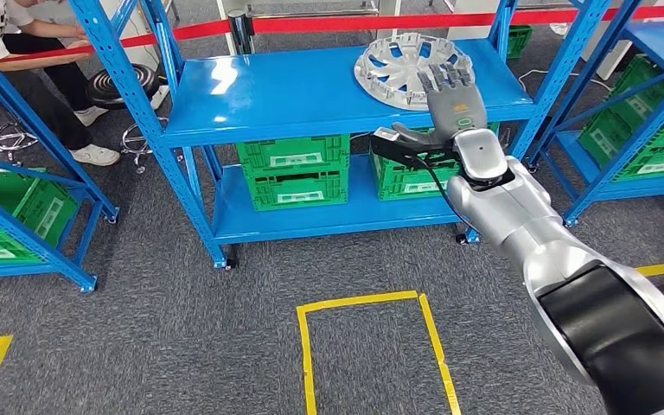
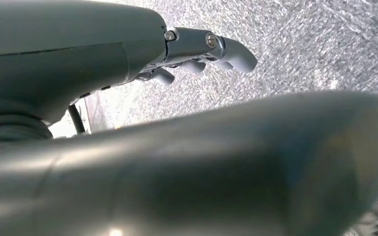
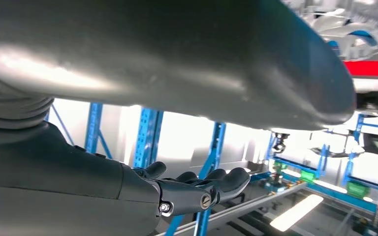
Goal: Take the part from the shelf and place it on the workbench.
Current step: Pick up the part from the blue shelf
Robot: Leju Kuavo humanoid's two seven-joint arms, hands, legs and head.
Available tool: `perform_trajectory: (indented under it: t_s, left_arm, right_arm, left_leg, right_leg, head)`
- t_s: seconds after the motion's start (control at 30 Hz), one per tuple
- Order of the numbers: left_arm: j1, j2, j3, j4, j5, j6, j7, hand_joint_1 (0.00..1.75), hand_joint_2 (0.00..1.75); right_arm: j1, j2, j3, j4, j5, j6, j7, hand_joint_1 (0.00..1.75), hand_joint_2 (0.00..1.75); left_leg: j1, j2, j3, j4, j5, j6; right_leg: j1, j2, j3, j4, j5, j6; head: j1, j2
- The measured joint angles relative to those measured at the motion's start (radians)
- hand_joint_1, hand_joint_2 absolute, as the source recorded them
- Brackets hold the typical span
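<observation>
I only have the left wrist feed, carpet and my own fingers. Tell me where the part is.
Observer: The part, a silver wheel cover, lies flat at the right end of the blue rack's top shelf.
Operator: Report the right hand.
Observer: The right hand is raised in front of the part's near rim with its fingers spread. It holds nothing.
Operator: Name anything nearby I should mind.
Observer: A person sits on a stool behind the rack's left end, well away from the part.
</observation>
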Motion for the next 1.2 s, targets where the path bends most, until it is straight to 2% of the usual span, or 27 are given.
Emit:
perform_trajectory:
  t_s: [0.07,0.1,0.13,0.2,0.27,0.3,0.33,0.4,0.43,0.47,0.5,0.57,0.6,0.63,0.73,0.8,0.87,0.93,0.97,1.0,1.07,1.1,1.17,1.2]
  left_arm:
    - [0.002,0.000,0.001,0.000,0.000,0.000,-0.001,0.00,0.00]
    - [0.002,0.000,0.002,0.001,0.000,0.000,-0.002,0.00,0.00]
    - [0.002,0.000,0.003,0.001,0.000,0.000,-0.003,0.00,0.00]
    - [0.003,0.000,0.005,0.001,0.000,0.000,-0.004,0.00,0.00]
    - [0.003,0.000,0.006,0.000,0.000,0.000,-0.004,0.00,0.00]
    - [0.002,0.000,0.006,0.000,0.000,0.000,-0.003,0.00,0.00]
    - [0.001,0.000,0.006,-0.001,0.000,0.000,-0.003,0.00,0.00]
    - [0.000,-0.001,0.006,-0.001,0.000,0.000,-0.004,0.00,0.00]
    - [0.001,-0.001,0.006,-0.001,0.000,0.000,-0.004,0.00,0.00]
    - [0.002,-0.001,0.007,-0.001,0.000,0.000,-0.004,0.00,0.00]
    - [0.002,-0.002,0.007,-0.001,0.000,0.001,-0.005,0.00,0.00]
    - [0.003,-0.004,0.007,-0.001,0.000,0.002,-0.008,0.00,0.00]
    - [0.001,-0.005,0.007,-0.001,0.000,0.003,-0.009,0.00,0.00]
    - [0.000,-0.007,0.008,-0.002,0.000,0.004,-0.009,0.00,0.00]
    - [-0.001,-0.008,0.008,-0.003,0.000,0.005,-0.009,0.00,0.00]
    - [-0.002,-0.008,0.009,-0.003,0.000,0.006,-0.008,0.00,0.00]
    - [-0.005,-0.008,0.012,-0.003,-0.001,0.007,-0.006,0.00,0.00]
    - [-0.004,-0.008,0.015,-0.002,-0.001,0.007,-0.004,0.00,0.00]
    - [-0.002,-0.008,0.016,-0.002,-0.001,0.007,-0.003,0.00,0.00]
    - [-0.001,-0.007,0.017,-0.002,0.000,0.007,-0.002,0.00,0.00]
    - [0.000,-0.005,0.020,-0.002,0.000,0.007,-0.001,0.00,0.00]
    - [0.000,-0.003,0.022,-0.002,0.000,0.007,-0.001,0.00,0.00]
    - [0.000,0.000,0.024,-0.002,0.000,0.007,0.001,0.00,0.00]
    - [0.000,0.001,0.025,-0.002,0.000,0.008,0.002,0.00,0.00]
  right_arm:
    - [0.003,-0.016,-0.006,-0.002,-0.002,-0.003,0.001,0.00,0.00]
    - [0.002,-0.022,-0.008,-0.002,-0.004,-0.004,0.000,0.00,0.00]
    - [0.002,-0.028,-0.010,-0.002,-0.006,-0.005,0.000,0.00,0.00]
    - [0.003,-0.039,-0.014,-0.003,-0.008,-0.007,-0.001,0.00,0.00]
    - [0.003,-0.052,-0.019,-0.003,-0.010,-0.008,-0.001,0.00,0.00]
    - [0.002,-0.058,-0.023,-0.003,-0.012,-0.009,-0.001,0.00,0.00]
    - [0.002,-0.064,-0.026,-0.003,-0.013,-0.010,-0.001,0.00,0.00]
    - [0.005,-0.071,-0.029,-0.002,-0.015,-0.013,-0.003,0.00,0.00]
    - [0.010,-0.074,-0.030,-0.002,-0.016,-0.015,-0.005,0.00,0.00]
    - [0.015,-0.076,-0.030,-0.002,-0.016,-0.018,-0.006,0.00,0.00]
    - [0.020,-0.079,-0.031,-0.002,-0.017,-0.022,-0.008,0.00,0.00]
    - [0.023,-0.084,-0.034,-0.002,-0.017,-0.026,-0.010,0.00,0.00]
    - [0.023,-0.086,-0.035,-0.002,-0.017,-0.027,-0.010,0.00,0.00]
    - [0.024,-0.088,-0.036,-0.002,-0.017,-0.028,-0.010,0.00,0.00]
    - [0.026,-0.090,-0.039,-0.002,-0.018,-0.028,-0.009,0.00,0.00]
    - [0.025,-0.091,-0.043,-0.003,-0.018,-0.028,-0.010,0.00,0.00]
    - [0.026,-0.091,-0.045,-0.003,-0.019,-0.028,-0.011,0.00,0.00]
    - [0.031,-0.091,-0.046,-0.003,-0.020,-0.028,-0.013,0.00,0.00]
    - [0.035,-0.090,-0.046,-0.003,-0.020,-0.028,-0.013,0.00,0.00]
    - [0.039,-0.090,-0.046,-0.003,-0.020,-0.028,-0.012,0.00,0.00]
    - [0.040,-0.089,-0.047,-0.003,-0.020,-0.028,-0.011,0.00,0.00]
    - [0.039,-0.089,-0.047,-0.003,-0.020,-0.028,-0.011,0.00,0.00]
    - [0.038,-0.087,-0.048,-0.002,-0.018,-0.029,-0.011,0.00,0.00]
    - [0.038,-0.085,-0.049,-0.002,-0.018,-0.029,-0.012,0.00,0.00]
  left_leg:
    - [0.003,0.002,0.031,-0.131,0.101,-0.001]
    - [0.003,0.003,0.046,-0.181,0.133,0.004]
    - [0.002,0.004,0.054,-0.209,0.152,0.011]
    - [-0.001,0.004,0.061,-0.216,0.149,0.031]
    - [0.000,0.002,0.074,-0.220,0.149,0.046]
    - [0.001,0.000,0.082,-0.222,0.146,0.053]
    - [0.001,-0.001,0.088,-0.223,0.142,0.057]
    - [0.000,-0.004,0.097,-0.223,0.131,0.063]
    - [-0.001,-0.004,0.102,-0.222,0.124,0.063]
    - [-0.002,-0.005,0.109,-0.221,0.117,0.063]
    - [-0.002,-0.005,0.118,-0.219,0.109,0.062]
    - [-0.004,-0.005,0.136,-0.217,0.093,0.057]
    - [-0.006,-0.006,0.142,-0.216,0.086,0.053]
    - [-0.006,-0.006,0.146,-0.217,0.079,0.047]
    - [-0.007,-0.006,0.155,-0.210,0.070,0.027]
    - [-0.007,-0.004,0.142,-0.169,0.057,0.016]
    - [-0.005,-0.002,0.081,-0.061,0.020,0.007]
    - [-0.004,-0.001,0.006,0.043,-0.018,0.003]
    - [-0.004,-0.001,-0.014,0.055,-0.015,0.004]
    - [-0.004,-0.001,-0.016,0.031,0.008,0.008]
    - [-0.008,-0.001,0.020,-0.098,0.104,0.019]
    - [-0.011,-0.001,0.039,-0.160,0.135,0.025]
    - [-0.016,0.000,0.062,-0.226,0.156,0.035]
    - [-0.018,0.000,0.067,-0.231,0.148,0.041]
  right_leg:
    - [-0.004,0.001,0.021,0.004,-0.020,0.012]
    - [-0.004,0.001,0.026,0.004,-0.028,0.018]
    - [-0.003,0.002,0.029,0.004,-0.035,0.026]
    - [-0.002,0.003,0.034,0.004,-0.039,0.039]
    - [-0.005,0.001,0.027,0.035,-0.042,0.048]
    - [-0.005,0.000,0.005,0.075,-0.051,0.050]
    - [-0.005,-0.002,-0.030,0.132,-0.068,0.052]
    - [-0.004,-0.002,-0.115,0.252,-0.114,0.054]
    - [-0.003,-0.002,-0.146,0.284,-0.125,0.054]
    - [-0.003,-0.002,-0.161,0.283,-0.117,0.053]
    - [-0.003,-0.002,-0.159,0.246,-0.085,0.050]
    - [0.001,-0.003,-0.118,0.110,0.009,0.039]
    - [0.005,-0.004,-0.100,0.054,0.033,0.034]
    - [0.009,-0.005,-0.087,0.019,0.045,0.030]
    - [0.010,-0.003,-0.067,0.002,0.043,0.015]
    - [0.005,-0.003,-0.048,-0.001,0.040,0.003]
    - [0.004,-0.003,-0.033,-0.001,0.030,-0.006]
    - [0.004,-0.002,-0.021,-0.001,0.017,-0.008]
    - [0.005,-0.001,-0.012,-0.001,0.009,-0.008]
    - [0.005,0.000,-0.002,-0.001,0.001,-0.007]
    - [0.005,0.000,0.020,-0.001,-0.016,-0.003]
    - [0.006,0.000,0.028,0.000,-0.024,0.000]
    - [0.007,0.001,0.036,0.000,-0.033,0.009]
    - [0.008,0.002,0.039,0.002,-0.034,0.014]
  head:
    - [-0.001,0.000]
    - [-0.001,0.000]
    - [-0.001,0.000]
    - [0.000,0.000]
    - [0.002,0.000]
    - [0.002,0.000]
    - [0.002,0.000]
    - [0.003,0.000]
    - [0.002,0.000]
    - [0.002,0.000]
    - [0.003,0.000]
    - [0.002,0.000]
    - [0.002,0.000]
    - [0.002,0.000]
    - [0.002,0.000]
    - [0.000,0.000]
    - [-0.001,0.000]
    - [-0.002,0.000]
    - [-0.002,0.000]
    - [-0.002,0.000]
    - [-0.002,0.000]
    - [-0.002,0.000]
    - [-0.002,0.000]
    - [-0.002,0.000]
